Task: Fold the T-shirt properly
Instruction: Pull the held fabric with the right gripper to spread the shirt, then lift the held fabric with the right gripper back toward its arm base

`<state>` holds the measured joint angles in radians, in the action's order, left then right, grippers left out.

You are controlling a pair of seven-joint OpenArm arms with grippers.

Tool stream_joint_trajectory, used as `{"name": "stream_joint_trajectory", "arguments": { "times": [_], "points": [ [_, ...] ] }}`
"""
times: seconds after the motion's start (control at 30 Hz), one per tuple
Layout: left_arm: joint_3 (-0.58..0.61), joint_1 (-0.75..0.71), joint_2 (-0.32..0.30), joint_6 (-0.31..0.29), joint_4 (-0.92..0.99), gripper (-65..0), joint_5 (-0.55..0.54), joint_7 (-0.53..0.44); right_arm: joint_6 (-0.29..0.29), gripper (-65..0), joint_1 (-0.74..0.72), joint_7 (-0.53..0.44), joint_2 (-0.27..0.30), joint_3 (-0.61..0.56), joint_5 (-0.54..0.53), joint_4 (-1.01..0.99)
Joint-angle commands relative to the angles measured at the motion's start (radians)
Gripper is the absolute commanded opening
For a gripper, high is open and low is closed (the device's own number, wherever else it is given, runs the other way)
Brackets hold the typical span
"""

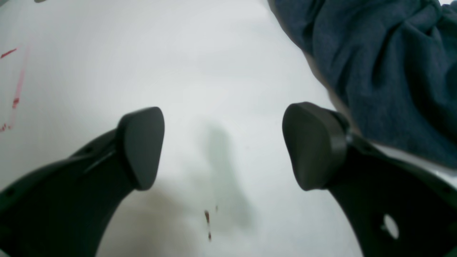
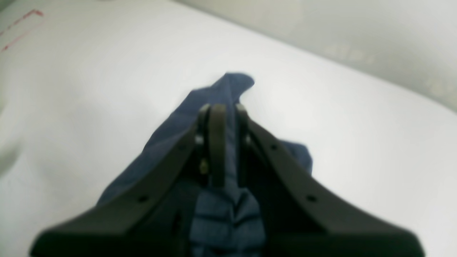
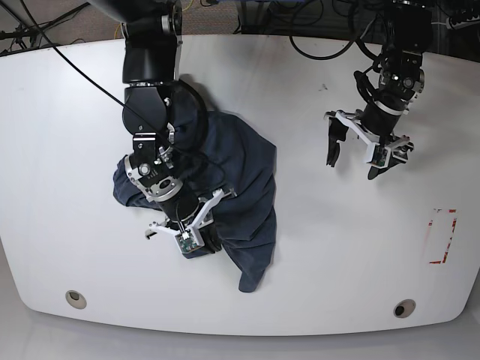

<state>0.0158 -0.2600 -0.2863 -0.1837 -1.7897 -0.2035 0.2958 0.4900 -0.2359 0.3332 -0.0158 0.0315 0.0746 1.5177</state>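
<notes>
The dark slate-blue T-shirt (image 3: pixel 240 172) lies crumpled on the white table (image 3: pixel 337 247), left of centre; no lettering shows. My right gripper (image 3: pixel 191 244) is over its front edge. In the right wrist view the right gripper (image 2: pixel 221 110) is shut and empty above the T-shirt (image 2: pixel 228 85), with cloth lying on the table past the fingertips. My left gripper (image 3: pixel 352 161) is open and empty above bare table, well right of the shirt. In the left wrist view the left gripper (image 1: pixel 223 142) has its jaws wide apart and the T-shirt (image 1: pixel 385 64) fills the upper right corner.
A red tape mark (image 3: pixel 442 236) is on the table at the right, and also shows in the left wrist view (image 1: pixel 14 89). Two round holes (image 3: pixel 73 298) (image 3: pixel 403 308) sit near the front edge. Cables (image 3: pixel 322 37) hang along the back edge.
</notes>
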Motion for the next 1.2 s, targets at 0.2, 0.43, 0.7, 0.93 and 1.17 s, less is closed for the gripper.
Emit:
{"name": "stream_joint_trajectory", "arguments": {
  "times": [0.2, 0.43, 0.7, 0.93, 1.17],
  "points": [
    [0.028, 0.25, 0.064, -0.024, 0.02, -12.2, -0.008, 0.201, 0.002, -62.1, 0.006, -0.019, -0.008, 0.005, -0.006, 0.02],
    [0.033, 0.215, 0.062, -0.013, 0.067, -12.8, 0.037, 0.299, -0.004, -61.2, 0.157, 0.022, -0.02, 0.009, 0.011, -0.035],
    [0.011, 0.179, 0.051, -0.015, 0.063, -12.8, 0.068, 0.297, -0.004, -61.2, 0.174, 0.03, -0.02, 0.008, 0.004, -0.032],
    [-0.001, 0.182, 0.051, -0.017, 0.061, -12.6, 0.068, 0.297, -0.004, -61.2, 0.175, 0.033, -0.02, 0.008, 0.008, -0.021],
    [-0.007, 0.181, 0.051, -0.018, -0.034, -12.6, 0.068, 0.297, -0.006, -61.2, 0.175, 0.034, -0.022, 0.008, 0.009, 0.002]
  ]
}}
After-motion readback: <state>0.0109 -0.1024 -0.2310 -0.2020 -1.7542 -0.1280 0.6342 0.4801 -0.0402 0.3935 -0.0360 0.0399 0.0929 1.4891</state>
